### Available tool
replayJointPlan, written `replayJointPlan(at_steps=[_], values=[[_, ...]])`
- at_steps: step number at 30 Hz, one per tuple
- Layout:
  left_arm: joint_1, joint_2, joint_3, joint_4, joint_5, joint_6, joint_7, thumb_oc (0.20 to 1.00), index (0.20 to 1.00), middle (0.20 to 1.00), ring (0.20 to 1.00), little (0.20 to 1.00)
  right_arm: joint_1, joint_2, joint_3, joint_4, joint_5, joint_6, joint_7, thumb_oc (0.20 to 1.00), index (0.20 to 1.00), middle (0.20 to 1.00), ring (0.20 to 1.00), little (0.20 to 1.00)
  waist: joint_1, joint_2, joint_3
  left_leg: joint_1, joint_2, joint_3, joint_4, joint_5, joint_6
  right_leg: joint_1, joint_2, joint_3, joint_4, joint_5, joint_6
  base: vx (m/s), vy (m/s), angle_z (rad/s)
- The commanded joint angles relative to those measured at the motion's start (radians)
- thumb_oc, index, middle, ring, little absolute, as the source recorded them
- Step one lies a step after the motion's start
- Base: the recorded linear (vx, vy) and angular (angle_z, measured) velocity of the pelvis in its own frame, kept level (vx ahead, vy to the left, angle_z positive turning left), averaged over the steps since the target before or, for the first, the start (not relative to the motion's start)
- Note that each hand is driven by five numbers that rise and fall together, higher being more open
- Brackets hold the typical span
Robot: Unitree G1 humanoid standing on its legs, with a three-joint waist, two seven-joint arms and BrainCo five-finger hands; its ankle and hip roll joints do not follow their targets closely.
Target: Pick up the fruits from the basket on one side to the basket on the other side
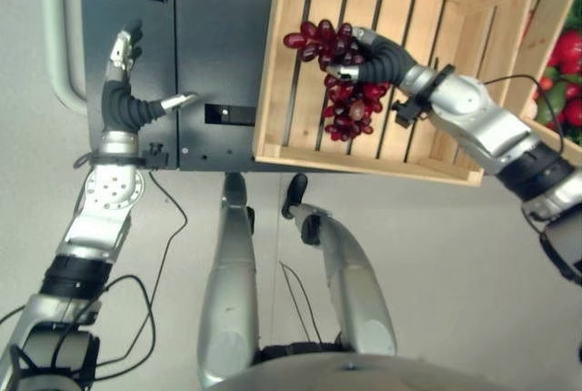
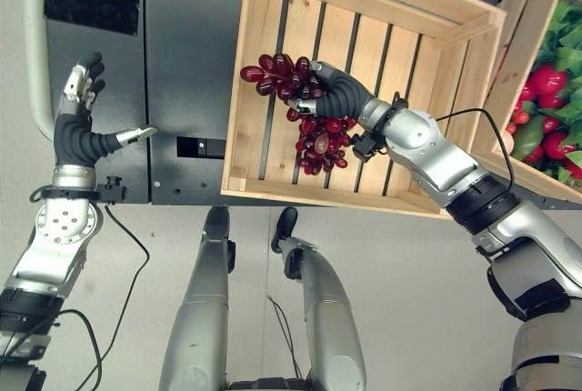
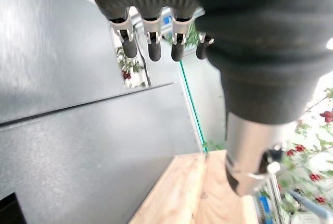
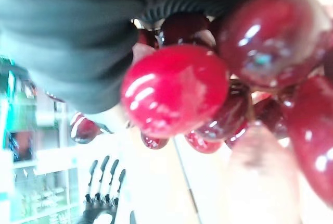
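Note:
A bunch of dark red grapes (image 1: 343,93) hangs over the slatted floor of an empty wooden crate (image 1: 273,64), with my right hand (image 1: 376,57) shut on its upper part. In the right wrist view the grapes (image 4: 177,88) press close against the hand's cover. My left hand (image 1: 122,100) is held open above the dark tabletop to the left of the crate, holding nothing; its fingers (image 3: 151,44) are straight, the thumb standing out to the side.
A second wooden crate (image 2: 509,55) at the far right holds red and green fruit (image 2: 550,82). Both crates rest on a dark grey table (image 1: 209,45). A pale curved rail (image 1: 56,55) runs along the table's left side.

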Motion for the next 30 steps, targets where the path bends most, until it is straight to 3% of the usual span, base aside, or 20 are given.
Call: replayJointPlan(at_steps=[1, 12, 22, 26, 28, 30], values=[[-0.013, -0.049, 0.037, -0.044, -0.031, -0.048, -0.027, 1.000, 1.000, 1.000, 1.000, 1.000, -0.055, 0.002, -0.062, -0.048, 0.078, -0.081, 0.013, 0.200, 0.200, 0.200, 0.200, 0.200, 0.001, 0.003, 0.018, 0.146, 0.010, 0.059, 0.129, -0.214, -0.004, 0.142, -0.072, 0.027, -0.172, 0.175, 0.162, 0.03, -0.001, -0.03], [0.124, -0.047, 0.087, 0.010, -0.042, -0.041, -0.113, 1.000, 1.000, 1.000, 1.000, 1.000, 0.126, -0.002, -0.220, -0.151, 0.107, -0.092, 0.027, 0.200, 0.200, 0.200, 0.200, 0.200, 0.030, 0.040, 0.008, 0.388, 0.004, 0.079, 0.109, -0.246, 0.009, 0.388, -0.088, 0.029, -0.221, 0.164, 0.169, 0.01, 0.005, 0.01], [0.202, -0.038, 0.091, 0.008, -0.138, -0.021, -0.245, 1.000, 1.000, 1.000, 1.000, 1.000, 0.251, 0.015, -0.326, -0.193, 0.107, -0.091, 0.032, 0.200, 0.200, 0.200, 0.200, 0.200, 0.006, 0.042, -0.126, 0.506, -0.003, 0.085, 0.054, -0.246, 0.017, 0.494, -0.089, 0.012, -0.266, 0.168, 0.175, 0.04, 0.010, 0.03], [0.236, 0.005, 0.083, -0.027, -0.245, -0.006, -0.342, 1.000, 1.000, 1.000, 1.000, 1.000, 0.255, 0.011, -0.333, -0.204, 0.103, -0.089, 0.032, 0.200, 0.200, 0.200, 0.200, 0.200, -0.001, 0.043, -0.172, 0.549, -0.005, 0.092, 0.027, -0.244, 0.020, 0.530, -0.087, 0.009, -0.291, 0.171, 0.176, 0.02, 0.010, 0.01], [0.268, 0.050, 0.061, -0.057, -0.401, 0.034, -0.452, 1.000, 1.000, 1.000, 1.000, 1.000, 0.241, 0.018, -0.320, -0.214, 0.121, -0.083, 0.044, 0.200, 0.200, 0.200, 0.200, 0.200, -0.010, 0.046, -0.220, 0.592, -0.007, 0.101, -0.012, -0.238, 0.023, 0.568, -0.082, 0.011, -0.323, 0.180, 0.178, 0.04, 0.022, 0.02], [0.281, 0.072, 0.059, -0.066, -0.405, 0.042, -0.462, 1.000, 1.000, 1.000, 1.000, 1.000, 0.249, 0.026, -0.316, -0.208, 0.125, -0.080, 0.047, 0.200, 0.200, 0.200, 0.200, 0.200, -0.013, 0.047, -0.236, 0.606, -0.006, 0.103, -0.022, -0.237, 0.023, 0.578, -0.080, 0.013, -0.333, 0.182, 0.179, 0.00, 0.000, 0.00]])
